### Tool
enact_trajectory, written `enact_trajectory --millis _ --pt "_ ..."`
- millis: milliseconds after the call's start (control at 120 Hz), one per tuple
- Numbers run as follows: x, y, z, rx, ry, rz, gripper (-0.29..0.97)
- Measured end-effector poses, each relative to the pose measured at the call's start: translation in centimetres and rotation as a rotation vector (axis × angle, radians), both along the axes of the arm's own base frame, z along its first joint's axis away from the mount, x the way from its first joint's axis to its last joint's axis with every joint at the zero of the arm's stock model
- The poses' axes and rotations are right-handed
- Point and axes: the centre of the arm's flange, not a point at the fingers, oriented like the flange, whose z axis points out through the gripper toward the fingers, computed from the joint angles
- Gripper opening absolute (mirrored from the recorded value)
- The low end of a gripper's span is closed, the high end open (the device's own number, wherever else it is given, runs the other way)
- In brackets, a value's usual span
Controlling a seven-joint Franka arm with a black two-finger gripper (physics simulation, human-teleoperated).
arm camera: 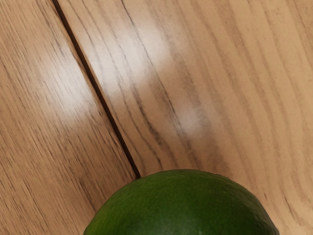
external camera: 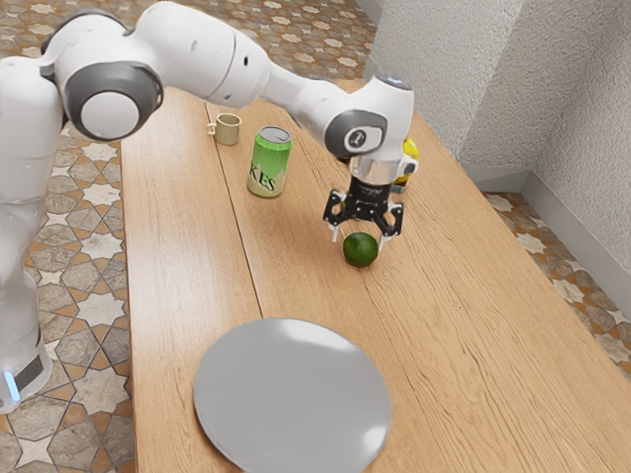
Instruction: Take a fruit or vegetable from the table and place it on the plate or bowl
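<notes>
Wrist view puts the round, dark green, pebbly-skinned lime (arm camera: 181, 205) right under the hand, resting on the pale wooden plank table (arm camera: 205, 88). In the exterior view the same lime (external camera: 361, 249) sits on the wood directly below the black two-finger gripper (external camera: 362, 235), whose fingers stand apart, their tips level with the fruit's top on either side and not visibly pressing it. By my reading, the approach is made, while the grasp, the lift, the carry and the release are all left to do. The flat round grey plate (external camera: 291, 399) lies well apart from the gripper, on the near side and toward the exterior view's left, with nothing on it. The arm reaches out from the exterior view's upper left, its wrist bent so the hand points straight down at the table. Beyond the gripper stand a green drinks can (external camera: 269, 163) and a small olive cup (external camera: 228, 128); something yellow (external camera: 409, 151) peeks out just behind the wrist.
</notes>
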Motion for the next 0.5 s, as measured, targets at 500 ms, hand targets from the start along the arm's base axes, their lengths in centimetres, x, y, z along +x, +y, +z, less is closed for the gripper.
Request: enact_trajectory --millis 500 --pt "0.7 -0.2 -1.3 -0.026 -0.021 -0.003 0.42"
